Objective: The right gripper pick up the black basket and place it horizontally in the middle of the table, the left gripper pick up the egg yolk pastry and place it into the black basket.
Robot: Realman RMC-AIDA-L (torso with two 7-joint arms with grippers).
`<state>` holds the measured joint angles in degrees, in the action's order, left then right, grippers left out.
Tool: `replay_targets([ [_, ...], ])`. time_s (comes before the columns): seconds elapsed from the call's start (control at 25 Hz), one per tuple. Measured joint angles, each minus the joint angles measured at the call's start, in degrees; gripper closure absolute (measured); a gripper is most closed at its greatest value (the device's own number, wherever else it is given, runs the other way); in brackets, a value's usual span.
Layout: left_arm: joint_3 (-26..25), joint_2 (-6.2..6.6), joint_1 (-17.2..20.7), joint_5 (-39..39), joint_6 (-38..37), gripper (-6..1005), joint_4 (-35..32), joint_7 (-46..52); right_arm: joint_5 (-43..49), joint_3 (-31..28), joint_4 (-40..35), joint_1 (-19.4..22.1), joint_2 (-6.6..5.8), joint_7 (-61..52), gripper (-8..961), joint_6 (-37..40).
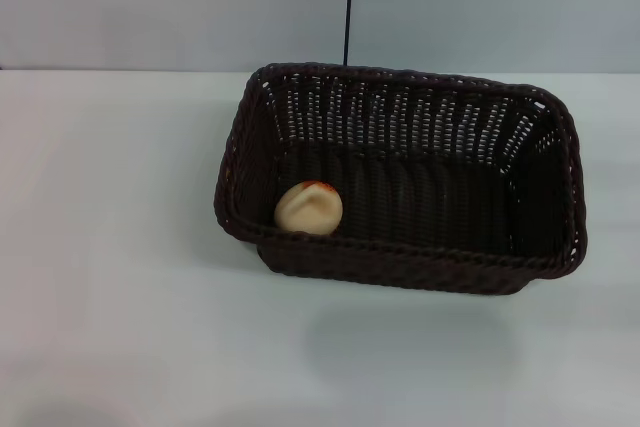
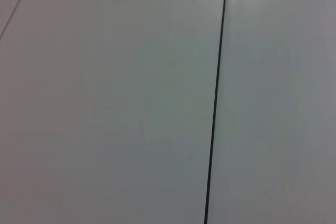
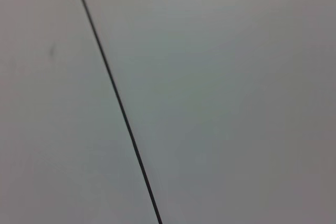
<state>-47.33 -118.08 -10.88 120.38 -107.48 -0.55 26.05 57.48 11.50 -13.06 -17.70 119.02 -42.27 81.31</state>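
Observation:
The black basket [image 1: 400, 177], a large dark woven wicker basket, stands long side across on the white table [image 1: 110, 247], around the middle and a little to the right in the head view. The egg yolk pastry [image 1: 308, 208], a small round cream bun with an orange-red spot, lies inside the basket at its near left corner. Neither gripper shows in any view. Both wrist views show only a pale wall with a thin dark line.
A pale grey-blue wall [image 1: 170, 7] stands behind the table, with a thin dark vertical seam [image 1: 348, 7] above the basket. The seam also shows in the left wrist view [image 2: 215, 103] and the right wrist view [image 3: 118, 103].

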Motion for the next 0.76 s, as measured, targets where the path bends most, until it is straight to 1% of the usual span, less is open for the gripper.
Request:
replay_targets([
  [0.04,-1.59,-0.07,0.60,-0.03,-0.08,320,0.01,-0.18,0.00,-0.35,0.34,-0.11,0.04,1.87,461,0.37],
  [0.08,-1.65,-0.08,0.67,-0.03,-0.03,321,0.01,-0.22,-0.01,-1.06,1.12,-0.30,0.04,5.80,461,1.51],
  [0.12,-1.69,-0.08,0.71,-0.03,-0.01,321,0.01,-0.23,-0.01,-1.06,1.12,-0.30,0.04,5.80,461,1.51],
  [0.16,-1.69,-0.08,0.71,-0.03,-0.01,322,0.01,-0.23,-0.03,-2.09,2.02,-0.51,0.03,9.45,461,2.54],
  [0.2,-1.69,-0.08,0.71,-0.03,-0.01,322,0.01,-0.23,-0.03,-2.09,2.02,-0.51,0.03,9.45,461,2.54],
  [0.28,-2.15,-0.13,0.53,-0.09,0.20,323,0.02,-0.21,-0.09,-4.26,3.71,-0.97,0.02,14.24,461,3.90],
  [0.48,-2.88,-0.21,0.11,-0.17,0.44,323,0.44,0.21,-0.11,-6.58,5.18,-1.30,-0.01,17.17,461,4.99],
  [0.76,-2.99,-0.15,0.02,-0.24,0.67,323,0.68,0.28,-0.11,-8.17,5.34,-1.14,-0.02,17.30,461,5.81],
])
